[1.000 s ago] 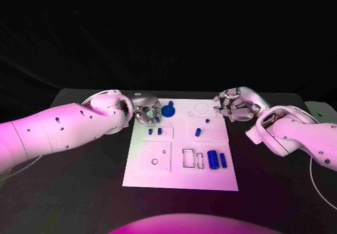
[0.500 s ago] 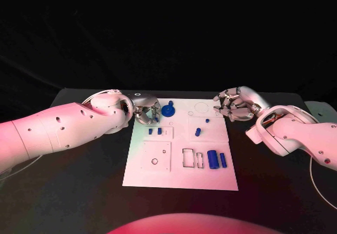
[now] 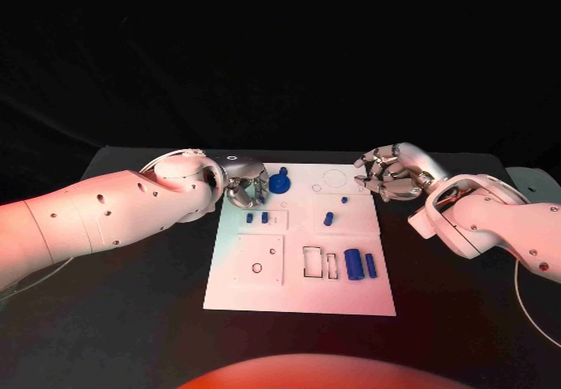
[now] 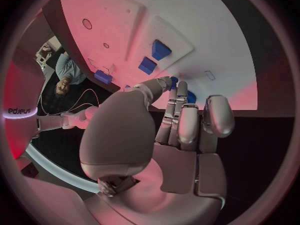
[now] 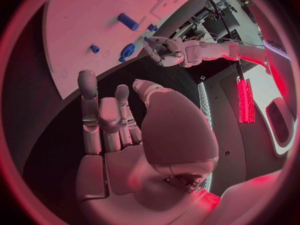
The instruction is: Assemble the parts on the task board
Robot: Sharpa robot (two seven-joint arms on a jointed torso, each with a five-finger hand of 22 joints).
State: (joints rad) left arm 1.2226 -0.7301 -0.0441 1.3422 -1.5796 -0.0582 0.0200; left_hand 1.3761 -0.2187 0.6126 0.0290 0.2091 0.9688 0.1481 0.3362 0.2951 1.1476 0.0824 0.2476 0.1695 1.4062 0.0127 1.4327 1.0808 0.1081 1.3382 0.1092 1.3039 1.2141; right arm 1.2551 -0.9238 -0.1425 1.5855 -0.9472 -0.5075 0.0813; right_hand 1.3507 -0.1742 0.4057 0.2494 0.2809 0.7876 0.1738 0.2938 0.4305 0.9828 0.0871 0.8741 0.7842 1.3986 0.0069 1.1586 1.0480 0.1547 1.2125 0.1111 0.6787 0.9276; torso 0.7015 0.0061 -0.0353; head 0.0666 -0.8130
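Note:
The white task board (image 3: 240, 293) lies mid-table. My left hand (image 3: 246, 189) hovers over its far left corner, beside a round blue part (image 3: 280, 183) with a peg. In the left wrist view the thumb and fingertips (image 4: 177, 92) of the left hand (image 4: 169, 130) close together on a small blue part (image 4: 190, 97). Two small blue parts (image 3: 257, 217) sit in an oblong panel just nearer. My right hand (image 3: 389, 174) hangs over the board's far right edge, fingers half curled, holding nothing. The right wrist view shows the right hand (image 5: 125, 130), the board (image 5: 75, 30) and the round blue part (image 5: 128, 51).
A short blue peg (image 3: 330, 217) and a tiny blue piece (image 3: 345, 199) lie mid-board. Two blue cylinders (image 3: 360, 265) lie at the near right, next to rectangular slots (image 3: 315, 262). A panel with two holes (image 3: 259, 259) sits at the near left. Black table surrounds the board.
My left hand has turned slightly in place at the board's far left corner. The right hand and the parts on the board have not moved.

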